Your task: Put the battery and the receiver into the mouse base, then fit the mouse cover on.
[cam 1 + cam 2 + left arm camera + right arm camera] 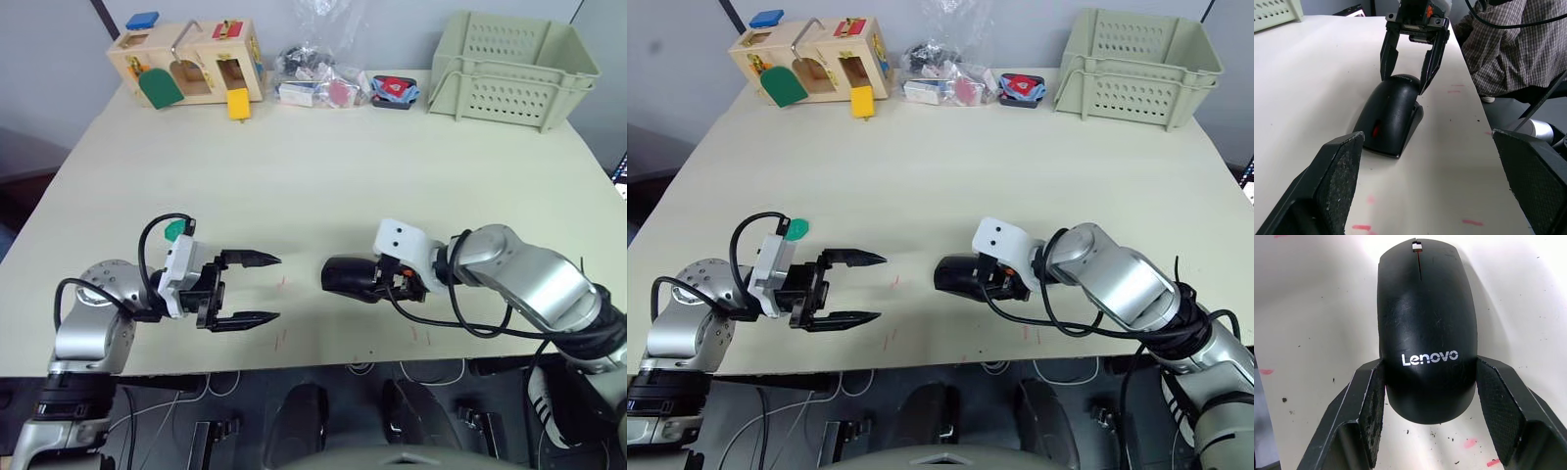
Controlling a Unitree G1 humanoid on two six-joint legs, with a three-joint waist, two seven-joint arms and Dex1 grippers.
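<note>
The mouse cover (pixel 1426 328) sits on the mouse base (pixel 1413 119), so what I see on the worktop (pixel 323 166) is one closed black mouse, near the front edge and between my two arms. The cover is smooth, glossy plastic, faintly scuffed, with white lettering across its rounded rear and a slot at the nose showing a thin red line. In the left wrist view the base shows as a dark lip under the shell along one side, which makes me think the cover may not be fully seated there. The battery and receiver I cannot see; I judge they are already inside.

My right claw (pixel 1427 423) straddles the mouse's rear, its rough-textured pads (pixel 1374 411) spread to either side. Whether they touch the sides or stand just off them I cannot tell. I judge it sits there to steady or press the shell.

My left claw (pixel 257 289) hovers apart from the mouse, its fingers wide, pointed at the nose, likely waiting to help.

Along the far edge stand a wooden latch box (pixel 186 64), a clear bag of parts (pixel 318 78) and a pale green crate (pixel 509 67).
</note>
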